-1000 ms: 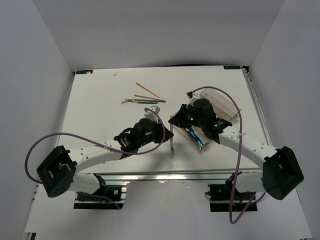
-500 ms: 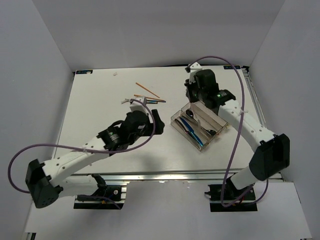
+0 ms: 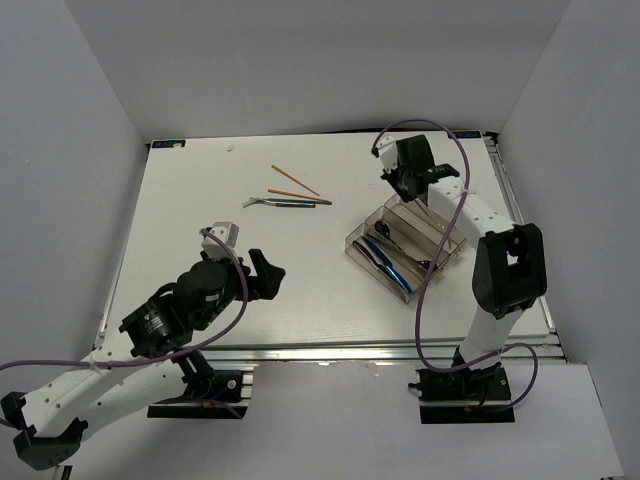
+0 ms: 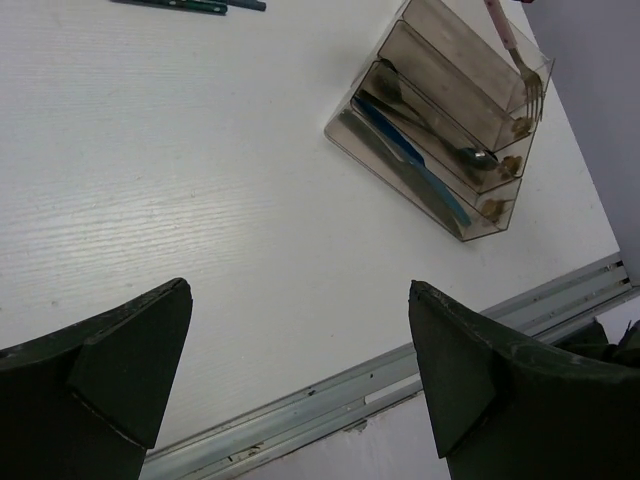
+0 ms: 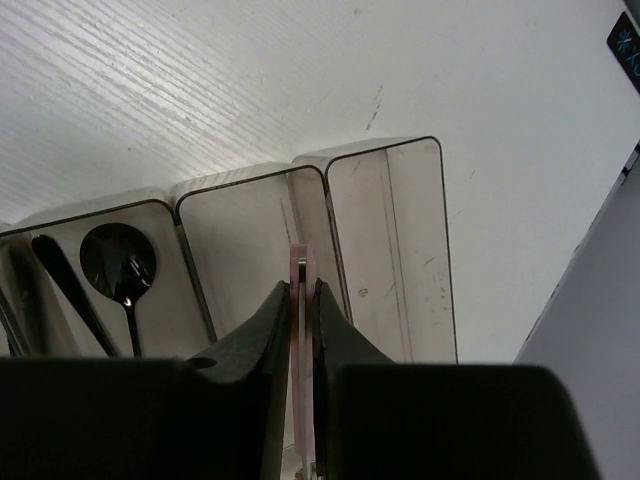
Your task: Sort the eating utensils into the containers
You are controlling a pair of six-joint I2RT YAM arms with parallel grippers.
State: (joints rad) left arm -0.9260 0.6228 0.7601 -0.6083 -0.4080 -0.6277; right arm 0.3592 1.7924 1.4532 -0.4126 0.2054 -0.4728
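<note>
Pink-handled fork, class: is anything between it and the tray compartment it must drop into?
Nothing visible. The right gripper holds the fork over the tray, above its two empty end compartments; other utensils lie in neighbouring ones.

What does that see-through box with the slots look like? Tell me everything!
The clear plastic organizer tray sits flat on the white table, turned at a slant toward the right side. Thin walls split it into four long narrow slots. A blue knife and a black spoon lie in the slots on the left arm's side, and the farthest slot looks empty. The right tool holds a pink-handled fork over the far slots, tines down.
</note>
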